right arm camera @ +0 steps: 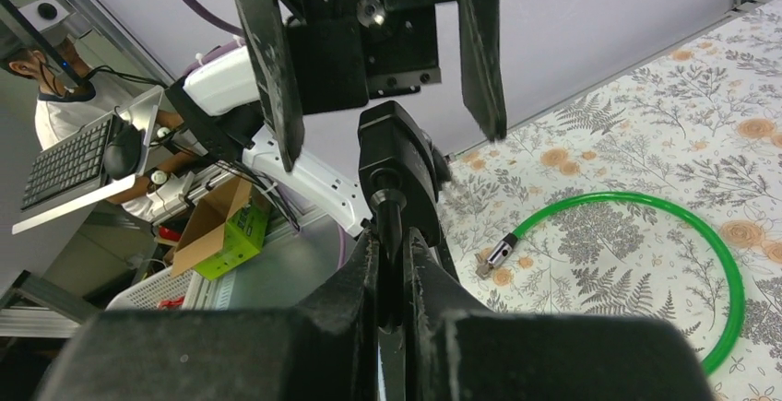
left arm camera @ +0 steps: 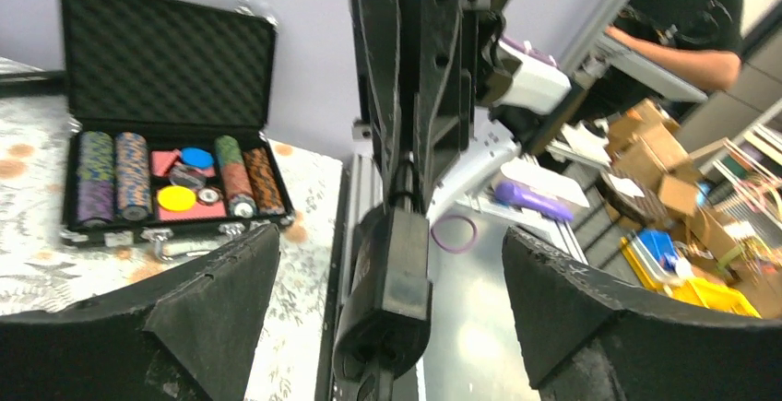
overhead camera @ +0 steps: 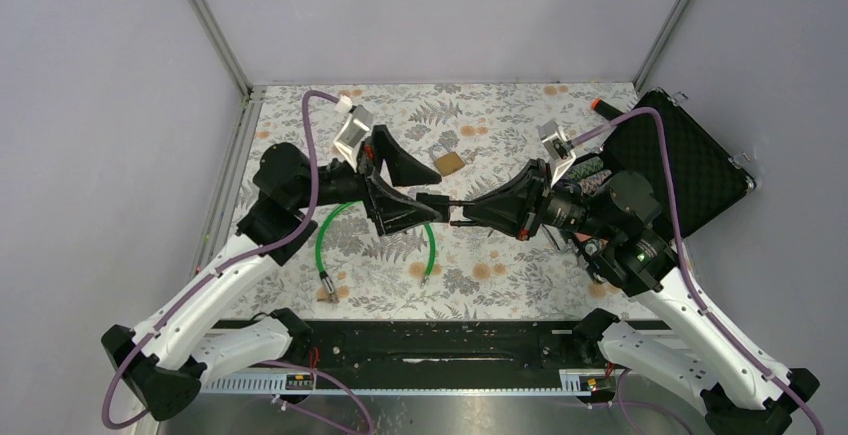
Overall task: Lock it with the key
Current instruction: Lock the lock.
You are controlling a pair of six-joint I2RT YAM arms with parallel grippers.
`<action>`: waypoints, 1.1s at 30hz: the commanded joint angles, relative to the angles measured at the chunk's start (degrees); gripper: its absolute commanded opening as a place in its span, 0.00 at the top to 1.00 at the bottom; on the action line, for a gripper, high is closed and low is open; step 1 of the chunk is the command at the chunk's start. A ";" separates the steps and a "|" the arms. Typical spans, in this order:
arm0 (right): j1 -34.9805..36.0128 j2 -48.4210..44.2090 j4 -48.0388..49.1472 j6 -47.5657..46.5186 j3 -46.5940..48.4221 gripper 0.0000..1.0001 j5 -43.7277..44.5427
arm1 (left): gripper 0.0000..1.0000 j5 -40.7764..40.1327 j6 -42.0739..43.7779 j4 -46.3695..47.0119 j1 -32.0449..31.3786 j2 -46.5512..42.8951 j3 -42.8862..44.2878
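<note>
Your lock's open shackle sits clenched in the right gripper (right arm camera: 392,252), one leg running straight into the black lock body (right arm camera: 396,157) held above the table (overhead camera: 500,115) between the arms, while the left gripper (left arm camera: 391,244) stands spread either side of that body, grasping nothing.

The lock (overhead camera: 432,202) is a small black block, up off the table (overhead camera: 500,125) and lying sideways. A thin shackle (overhead camera: 452,205) sticks out of one end, pinched in the right gripper (overhead camera: 464,209). The green cable (overhead camera: 322,240) curves on the table. Its silver end (overhead camera: 326,286) lies loose.
</note>
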 commanded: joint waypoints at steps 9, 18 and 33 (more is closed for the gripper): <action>0.11 -0.64 7.98 3.45 5.47 1.00 1.49 | 0.22 8.07 -1.14 8.08 0.28 0.84 -3.93; 0.10 0.32 9.97 5.42 5.16 1.00 1.39 | 0.44 5.09 -2.25 9.67 0.27 2.01 -4.42; 0.09 1.25 5.50 5.89 5.41 0.84 3.54 | 1.00 1.85 -5.13 14.77 0.41 1.14 -7.06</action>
